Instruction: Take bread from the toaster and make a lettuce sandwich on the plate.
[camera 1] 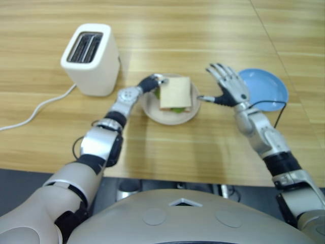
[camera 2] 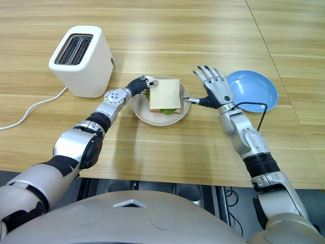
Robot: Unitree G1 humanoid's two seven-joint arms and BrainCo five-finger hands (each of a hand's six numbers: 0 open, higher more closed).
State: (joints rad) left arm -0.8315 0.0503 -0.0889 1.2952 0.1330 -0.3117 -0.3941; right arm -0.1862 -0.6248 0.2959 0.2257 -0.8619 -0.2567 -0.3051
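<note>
Light wooden bench [camera 2: 177, 152]: square lettuce sandwich [camera 2: 165, 94] on round beige plate [camera 2: 144, 115].
Left hand [camera 2: 139, 84] fingers curled on its corner; right hand [camera 2: 218, 94] fingers spread, released, beside plate.

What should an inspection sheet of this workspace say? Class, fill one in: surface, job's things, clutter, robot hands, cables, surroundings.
Surface: wooden table, light grain.
Job's things: white toaster, no bread sticking out; sandwich with lettuce showing, on the beige plate.
Clutter: blue plate, right of the beige one.
Robot hands: left robot hand at the beige plate's left rim beside the sandwich; right robot hand open, by its right rim.
Cables: white toaster cable trailing left; black cable by the right wrist.
Surroundings: dark grey floor below the table's front edge.
</note>
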